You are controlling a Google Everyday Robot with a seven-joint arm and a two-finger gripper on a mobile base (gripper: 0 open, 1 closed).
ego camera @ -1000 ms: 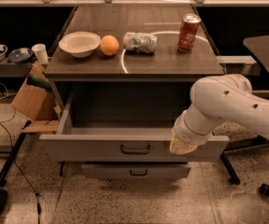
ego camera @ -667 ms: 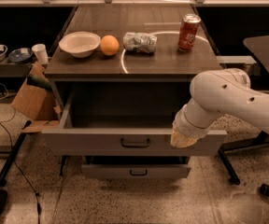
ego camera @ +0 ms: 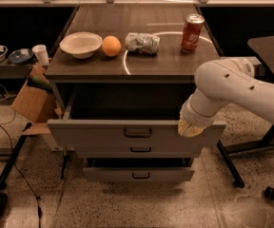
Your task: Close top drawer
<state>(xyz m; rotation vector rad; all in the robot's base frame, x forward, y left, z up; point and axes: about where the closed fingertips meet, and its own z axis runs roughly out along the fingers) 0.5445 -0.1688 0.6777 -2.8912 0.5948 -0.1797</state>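
1. The wide grey top drawer, fitted with a central black bar handle, is seen standing well out from the cabinet.
2. The white arm's tan-tipped end effector is placed at the front panel's upper right edge, apparently touching it; whether it is wide or narrow cannot be told.
3. A white bowl, an orange, a crumpled silver packet and a red can are set on the dark wooden counter above.

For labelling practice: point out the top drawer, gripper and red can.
top drawer [ego camera: 138,132], camera view, its black handle.
gripper [ego camera: 190,128], camera view, tan tip at drawer front's upper right.
red can [ego camera: 192,32], camera view, middle of its side.
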